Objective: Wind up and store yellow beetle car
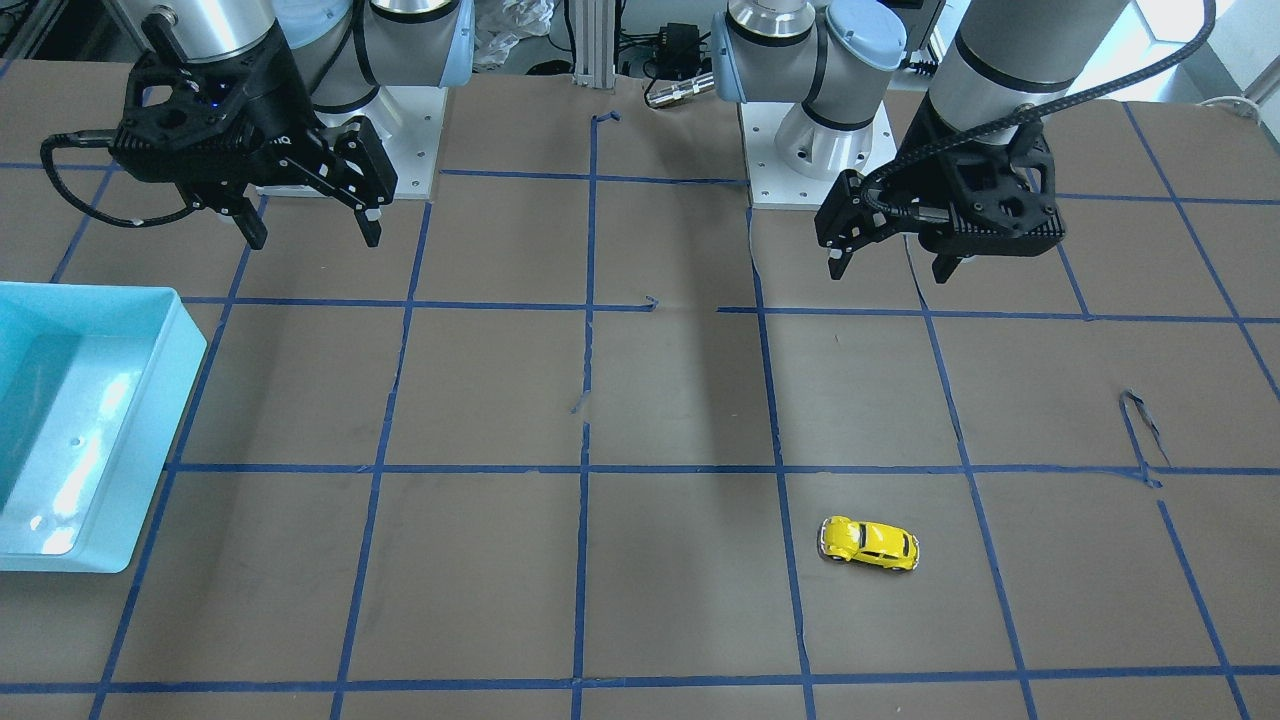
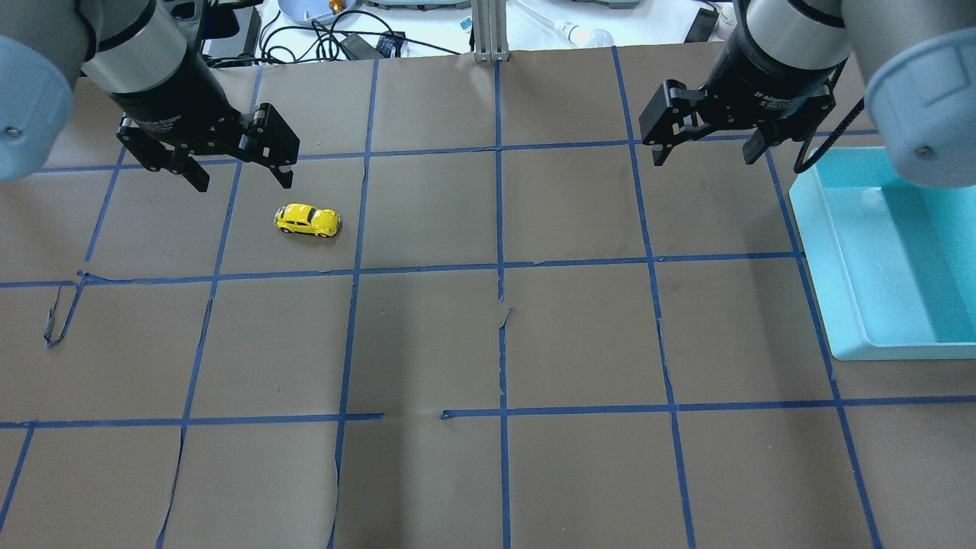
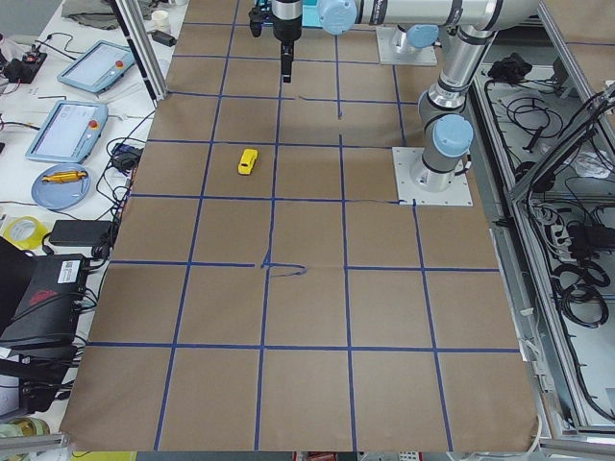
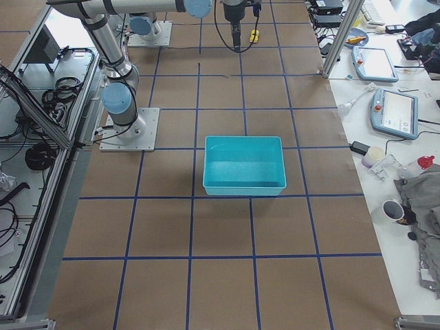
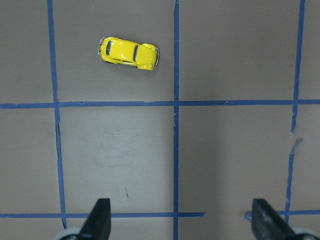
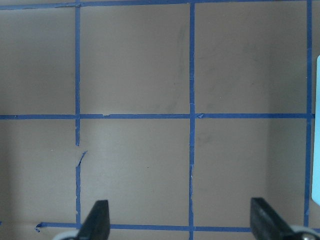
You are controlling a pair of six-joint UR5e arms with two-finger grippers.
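Note:
The yellow beetle car (image 2: 308, 220) stands on its wheels on the brown table, in a taped square on my left side. It also shows in the front view (image 1: 869, 543), the left wrist view (image 5: 128, 53) and the left side view (image 3: 248, 160). My left gripper (image 2: 242, 181) hangs open and empty above the table, short of the car and a little to its right. Its fingertips (image 5: 98, 220) frame bare paper, with the car well ahead of them. My right gripper (image 2: 704, 158) is open and empty, high over the table's right half, next to the bin.
An empty light-blue bin (image 2: 820, 252) stands on the table's right half, also in the front view (image 1: 190, 330) and right side view (image 4: 244, 165). Blue tape lines grid the brown paper, torn in places (image 2: 57, 316). Both arm bases stand at the robot's side.

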